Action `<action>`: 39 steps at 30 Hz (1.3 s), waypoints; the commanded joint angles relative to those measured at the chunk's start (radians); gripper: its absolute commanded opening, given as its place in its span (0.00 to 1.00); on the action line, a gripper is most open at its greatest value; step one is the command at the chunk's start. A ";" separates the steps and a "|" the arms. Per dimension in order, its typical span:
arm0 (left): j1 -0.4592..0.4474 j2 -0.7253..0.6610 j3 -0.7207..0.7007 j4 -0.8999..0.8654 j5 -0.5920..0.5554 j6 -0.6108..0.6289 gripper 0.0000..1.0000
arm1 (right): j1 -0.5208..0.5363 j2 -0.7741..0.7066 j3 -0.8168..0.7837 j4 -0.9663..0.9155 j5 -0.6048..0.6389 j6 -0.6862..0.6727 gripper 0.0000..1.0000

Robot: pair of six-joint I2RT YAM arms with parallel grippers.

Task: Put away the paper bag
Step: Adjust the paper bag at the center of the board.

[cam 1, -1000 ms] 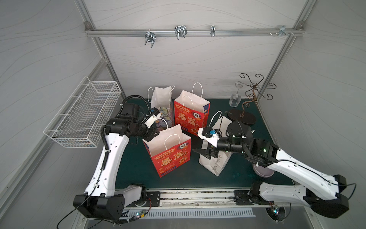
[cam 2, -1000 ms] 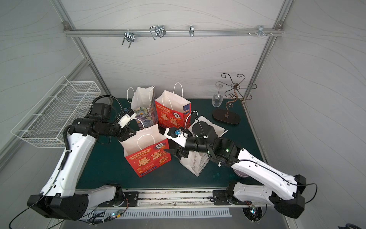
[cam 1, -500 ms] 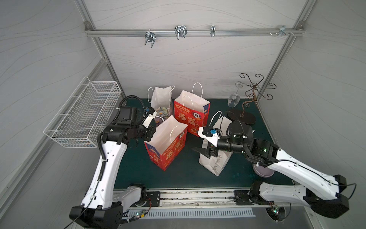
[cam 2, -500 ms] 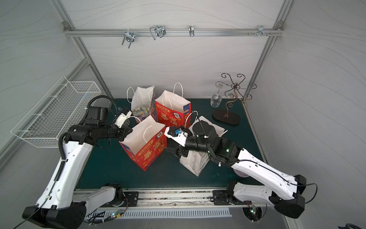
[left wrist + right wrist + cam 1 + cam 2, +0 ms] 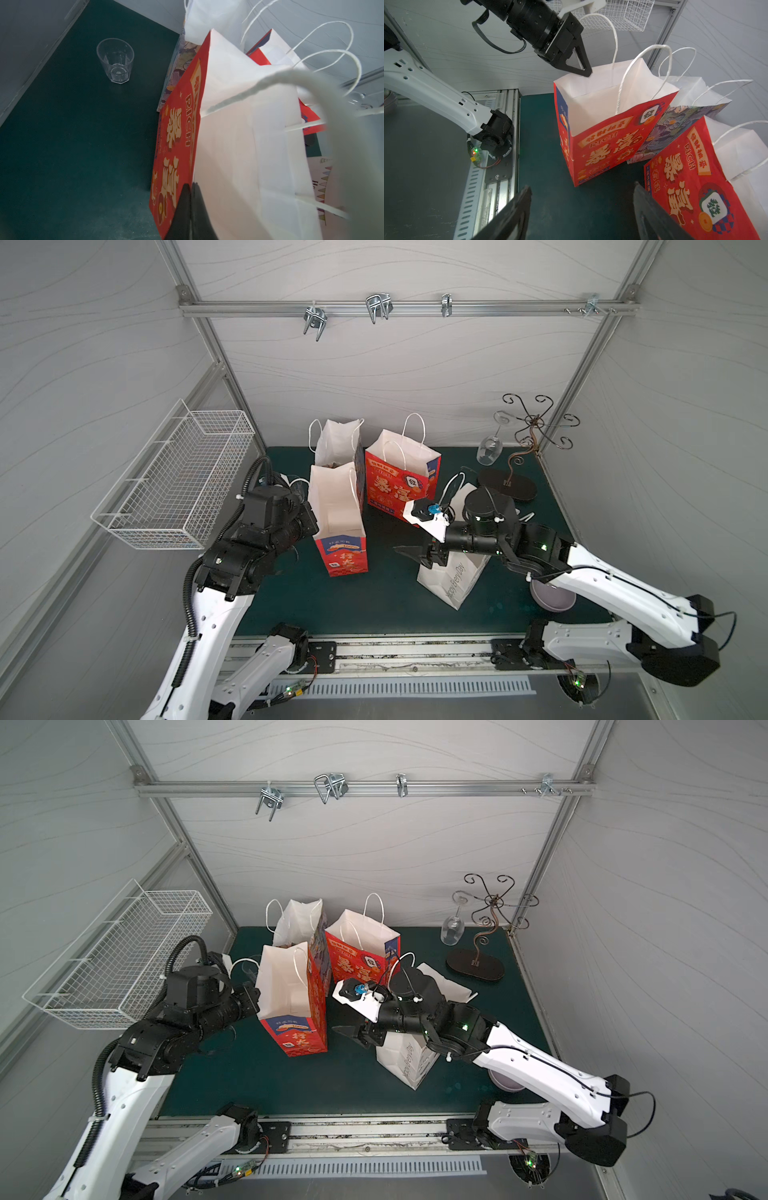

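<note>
In both top views, your left claw (image 5: 311,519) was clamped on the left rim of the red paper bag (image 5: 340,531), which stood upright on the desk (image 5: 374,605), just beside another red bag (image 5: 401,485). Your right claw (image 5: 409,552) hung to the bag's right, apart from it, jaws wide and holding nothing.

In the left wrist view, the 2 black fingers (image 5: 198,209) were pinched on the bag's top edge, 1 on the red outside, 1 on the white inside.

In the right wrist view, the left claw (image 5: 585,71) met the bag's far rim, and the right claw's fingers (image 5: 519,207) stood wide, short of it.
</note>
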 commanded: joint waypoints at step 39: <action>-0.590 0.065 -0.109 0.011 -0.638 -0.738 0.00 | -0.062 0.591 0.631 -0.453 0.298 0.582 0.71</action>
